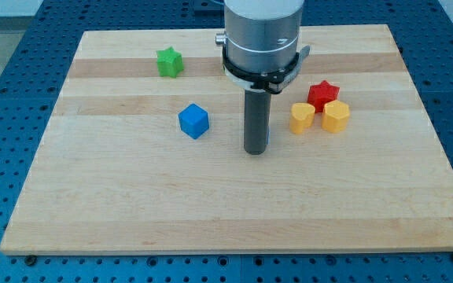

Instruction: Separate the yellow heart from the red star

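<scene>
The red star [322,94] lies at the view's right on the wooden board [132,204]. The yellow heart [302,118] sits just below and left of it, touching or nearly touching it. A yellow hexagon [336,116] sits just below and right of the star, close beside the heart. My tip [256,151] rests on the board to the left of the heart, about a block's width away and slightly lower in the view. It touches no block.
A blue cube [194,121] lies left of my tip. A green star [169,62] lies near the board's top left. The arm's grey body [262,35] hangs over the top middle of the board.
</scene>
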`<state>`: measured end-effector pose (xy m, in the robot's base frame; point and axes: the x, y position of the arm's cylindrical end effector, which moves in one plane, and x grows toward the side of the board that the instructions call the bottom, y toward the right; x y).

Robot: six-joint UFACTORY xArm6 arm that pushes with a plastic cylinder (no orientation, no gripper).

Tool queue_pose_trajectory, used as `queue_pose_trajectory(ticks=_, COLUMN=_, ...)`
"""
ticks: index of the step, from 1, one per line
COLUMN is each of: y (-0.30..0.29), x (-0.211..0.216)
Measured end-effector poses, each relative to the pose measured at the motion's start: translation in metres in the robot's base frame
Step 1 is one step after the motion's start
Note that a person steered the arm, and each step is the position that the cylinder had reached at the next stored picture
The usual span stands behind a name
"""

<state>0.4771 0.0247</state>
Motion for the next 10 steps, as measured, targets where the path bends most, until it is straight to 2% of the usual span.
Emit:
queue_pose_trajectory(ticks=8, y=-0.005, x=-0.01)
queue_pose_trajectory(ticks=10, y=0.053, x=0.025)
